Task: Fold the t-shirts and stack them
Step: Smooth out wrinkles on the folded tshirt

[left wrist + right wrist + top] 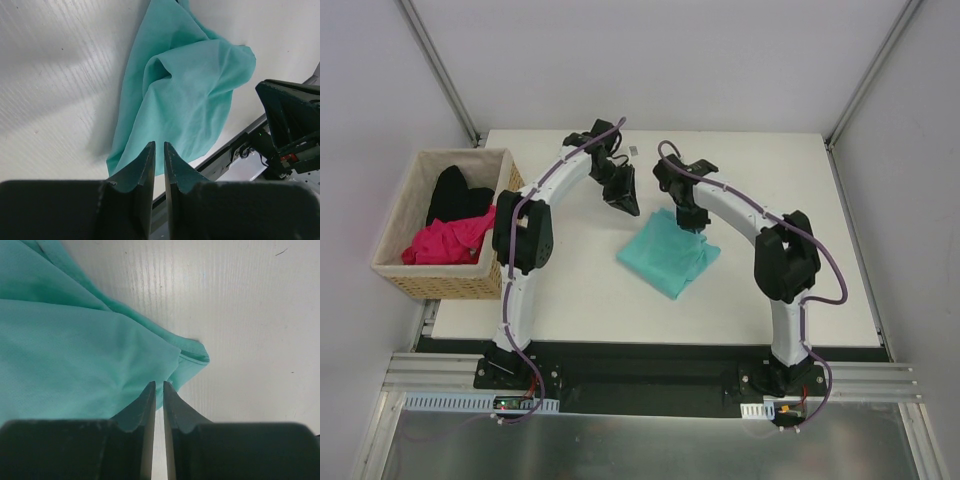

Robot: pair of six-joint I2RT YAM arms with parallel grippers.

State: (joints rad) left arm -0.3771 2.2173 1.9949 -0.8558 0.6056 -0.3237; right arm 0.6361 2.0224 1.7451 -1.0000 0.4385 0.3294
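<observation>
A teal t-shirt (668, 256) lies loosely folded and rumpled in the middle of the white table (770, 290). My right gripper (694, 226) sits at its far right corner. In the right wrist view its jaws (159, 383) are pressed to a thin slit, and the cloth (75, 350) lies loose below the tips. My left gripper (625, 207) hangs just beyond the shirt's far left edge. Its jaws (159, 144) are nearly together with nothing between them, and the teal t-shirt (185, 90) lies beyond. A magenta t-shirt (450, 240) and a black t-shirt (455, 192) lie in the basket.
The wicker basket (400, 270) stands off the table's left edge, beside the left arm's elbow. A small grey object (633, 150) lies near the table's far edge. White walls enclose the table on three sides.
</observation>
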